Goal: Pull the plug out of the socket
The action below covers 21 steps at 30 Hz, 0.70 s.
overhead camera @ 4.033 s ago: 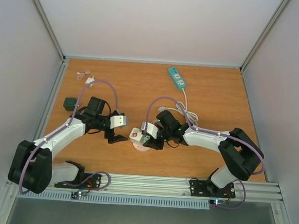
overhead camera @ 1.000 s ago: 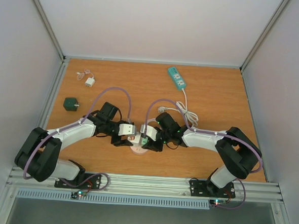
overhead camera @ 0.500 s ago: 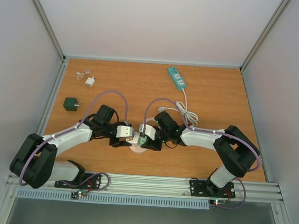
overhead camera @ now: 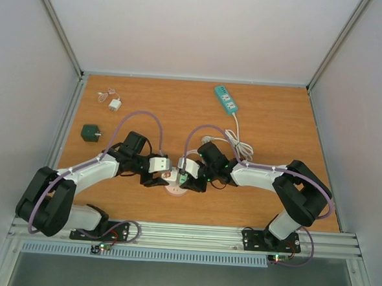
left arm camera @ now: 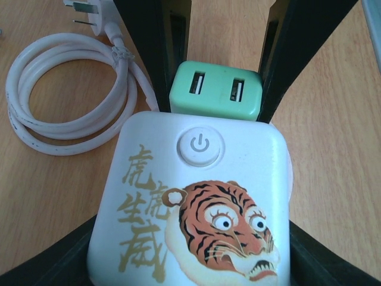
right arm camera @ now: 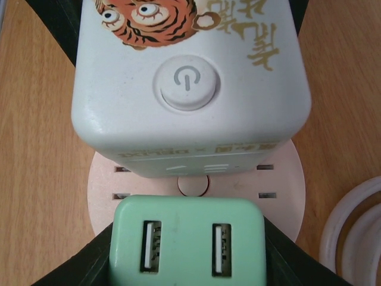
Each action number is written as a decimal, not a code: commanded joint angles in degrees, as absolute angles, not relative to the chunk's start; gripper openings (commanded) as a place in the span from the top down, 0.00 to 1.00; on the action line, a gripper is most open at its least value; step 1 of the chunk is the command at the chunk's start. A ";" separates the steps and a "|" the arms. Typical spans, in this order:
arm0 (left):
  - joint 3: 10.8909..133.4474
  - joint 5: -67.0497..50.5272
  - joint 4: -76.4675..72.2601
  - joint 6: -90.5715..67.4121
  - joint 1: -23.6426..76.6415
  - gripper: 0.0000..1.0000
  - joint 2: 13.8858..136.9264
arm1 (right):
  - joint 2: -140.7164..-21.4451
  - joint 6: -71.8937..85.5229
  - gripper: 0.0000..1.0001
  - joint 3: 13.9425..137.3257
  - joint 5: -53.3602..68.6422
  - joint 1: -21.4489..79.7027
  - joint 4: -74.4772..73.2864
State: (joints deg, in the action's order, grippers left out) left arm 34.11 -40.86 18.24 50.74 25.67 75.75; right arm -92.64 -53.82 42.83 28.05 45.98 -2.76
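Wood-grain bench (overhead camera: 173, 109), walled in white, carries the whole job, and both arms meet at its near middle. There the right end effector (overhead camera: 187, 179) is closed on the green plug (right arm camera: 186, 238), a two-port USB block, with one black finger on each side of it. Facing it, the left end effector (overhead camera: 162, 177) clamps the socket (left arm camera: 196, 196) by its white, tiger-printed body, fingers on opposite sides.

The plug stands a little apart from the socket's white body on the side away from the left arm and sits over the pink round base (right arm camera: 102, 185). A gap shows between them, so it does not look seated in the white body.

By my reading both grips are set and the pull itself is the step in hand. The next move calls for the left arm to hold the socket fixed while the right draws the plug straight along its hidden pins. Twisting could tip or lift the base.

Beyond the socket lies a coiled white cable (left arm camera: 71, 89), and farther back a teal power strip (overhead camera: 225, 99).
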 commanded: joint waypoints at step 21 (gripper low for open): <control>33.97 -51.21 8.56 52.03 26.19 0.73 70.14 | -96.54 -52.58 0.93 41.71 20.11 45.80 -5.72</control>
